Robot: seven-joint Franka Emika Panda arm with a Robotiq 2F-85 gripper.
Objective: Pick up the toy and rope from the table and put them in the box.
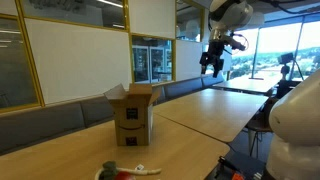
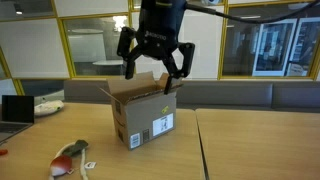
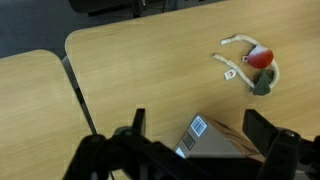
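1. Hanging high above the tan wood table point(image 1: 200, 115), your black gripper point(image 1: 213, 62) shows jaws wide, empty.
2. Small green-and-red soft toy point(image 2: 68, 158) lies near the brown cardboard box point(image 2: 140, 110); avoid its flaps.
3. Wrist view: thin cream rope point(image 3: 230, 68) lies just beside the toy; centre there before descending.

This looks like an office common area: glass partitions point(image 2: 95, 50) in yellow frames, a grey padded bench point(image 1: 60, 115) along them, a long light-wood worktop point(image 1: 200, 112), a laptop point(image 2: 12, 108), tall windows point(image 1: 275, 45) showing daylight outside.
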